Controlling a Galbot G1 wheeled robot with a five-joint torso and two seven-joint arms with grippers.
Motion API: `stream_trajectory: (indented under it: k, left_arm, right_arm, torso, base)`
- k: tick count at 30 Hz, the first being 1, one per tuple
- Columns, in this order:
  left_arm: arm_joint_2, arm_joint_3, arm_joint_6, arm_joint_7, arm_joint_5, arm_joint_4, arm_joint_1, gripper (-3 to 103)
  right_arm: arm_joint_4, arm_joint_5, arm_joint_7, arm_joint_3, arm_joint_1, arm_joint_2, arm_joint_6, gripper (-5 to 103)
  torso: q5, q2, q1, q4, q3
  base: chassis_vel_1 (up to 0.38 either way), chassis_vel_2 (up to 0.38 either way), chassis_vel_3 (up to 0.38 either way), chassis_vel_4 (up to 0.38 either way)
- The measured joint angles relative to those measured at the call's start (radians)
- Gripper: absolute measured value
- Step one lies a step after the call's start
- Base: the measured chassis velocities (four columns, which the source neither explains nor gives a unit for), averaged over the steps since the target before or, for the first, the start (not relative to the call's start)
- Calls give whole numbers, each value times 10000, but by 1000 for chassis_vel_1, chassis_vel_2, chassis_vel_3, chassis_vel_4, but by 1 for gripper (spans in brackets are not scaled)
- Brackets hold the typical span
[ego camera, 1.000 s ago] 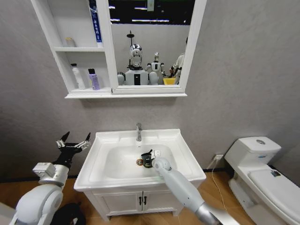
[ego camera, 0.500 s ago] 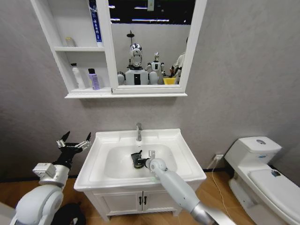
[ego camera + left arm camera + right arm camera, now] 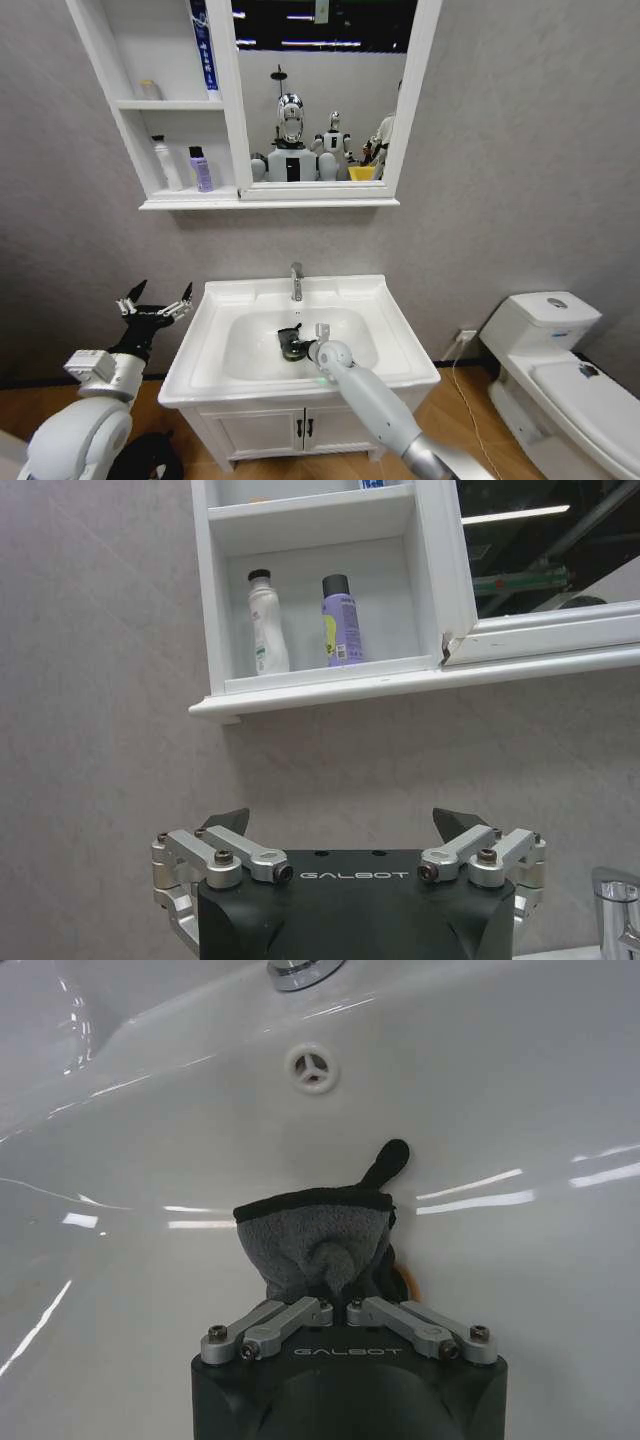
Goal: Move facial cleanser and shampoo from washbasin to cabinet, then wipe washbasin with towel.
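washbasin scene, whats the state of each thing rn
facial cleanser: upright on the cabinet's lowest shelf
shampoo: upright beside it, apart
towel: bunched, clamped in the right hand, pressed in the bowl
right hand: shut on the towel
left hand: open, empty, beside the washbasin
cabinet: shelves open

Grey towel point(image 3: 312, 1240), white washbasin point(image 3: 520, 1090)

The cabinet point(image 3: 150, 205) hangs at the upper left of the frame, above the washbasin point(image 3: 400, 345). The facial cleanser point(image 3: 164, 165) and shampoo point(image 3: 201, 170) stand side by side (lowest shelf). The towel point(image 3: 291, 343) sits in the bowl.
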Motion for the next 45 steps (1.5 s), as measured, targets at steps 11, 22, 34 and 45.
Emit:
stream_trajectory:
  k: [11,22,34,45]
  left_arm:
    - [-51,352,-12,-5,103,-5,-169,100]
    - [99,225,2,-59,48,-160,-8,100]
    - [299,68,151,-369,-142,-279,42,100]
    - [331,-77,159,-380,-163,-321,183,100]
  right_arm:
    - [1194,151,396,557,-571,-997,-386,2]
    - [646,-15,184,342,-314,-503,-270,2]
    - [-877,-250,-737,-220,580,610,172,2]
    - [-1182,23,-1955,-683,791,1582,497,2]
  torso:
    - [-2,0,0,-5,1]
    - [-3,0,0,0,1]
    - [-4,0,0,-1,2]
    - [-3,-1,1,0,2]
  base:
    - [0,0,0,0]
    - [0,0,0,0]
    - [0,0,0,0]
    - [0,0,0,0]
